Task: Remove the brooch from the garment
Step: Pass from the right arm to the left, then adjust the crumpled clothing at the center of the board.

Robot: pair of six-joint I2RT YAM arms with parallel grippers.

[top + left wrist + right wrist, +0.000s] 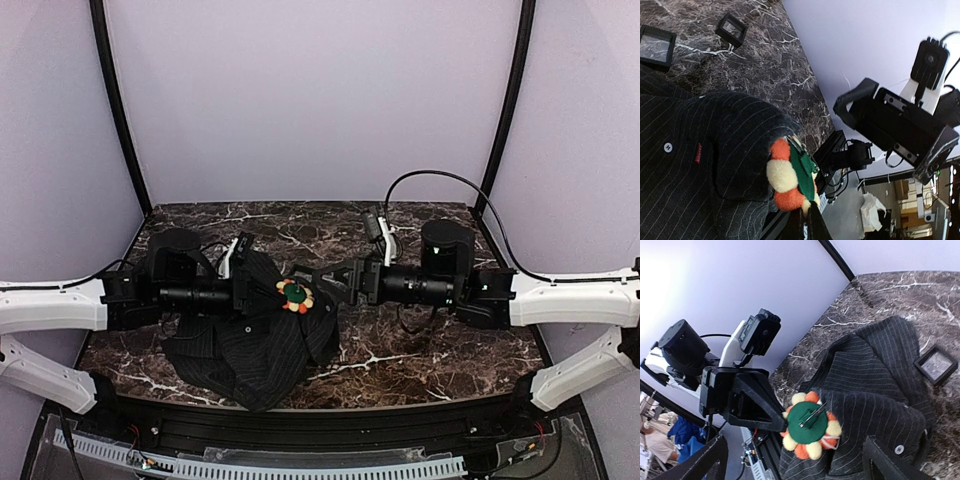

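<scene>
The brooch (pixel 295 295), orange and cream petals, is held up at the top of a raised fold of the black pinstriped garment (pixel 250 350). My left gripper (pixel 270 295) comes from the left and is shut on the brooch's edge (pixel 790 175); its fingertips (pixel 809 220) pinch a cream petal. The right wrist view shows the brooch's green back (pixel 810 422) with its metal pin. My right gripper (pixel 795 440) stands open just right of it, touching nothing. Whether the pin is still in the cloth (pixel 880 370) I cannot tell.
Two small black square boxes (pixel 655 45) (pixel 731 30) lie on the marble table (pixel 420 350) beyond the garment; one box (pixel 936 364) shows in the right wrist view. Purple walls close in the back and sides. A black rail (pixel 330 425) runs along the near edge.
</scene>
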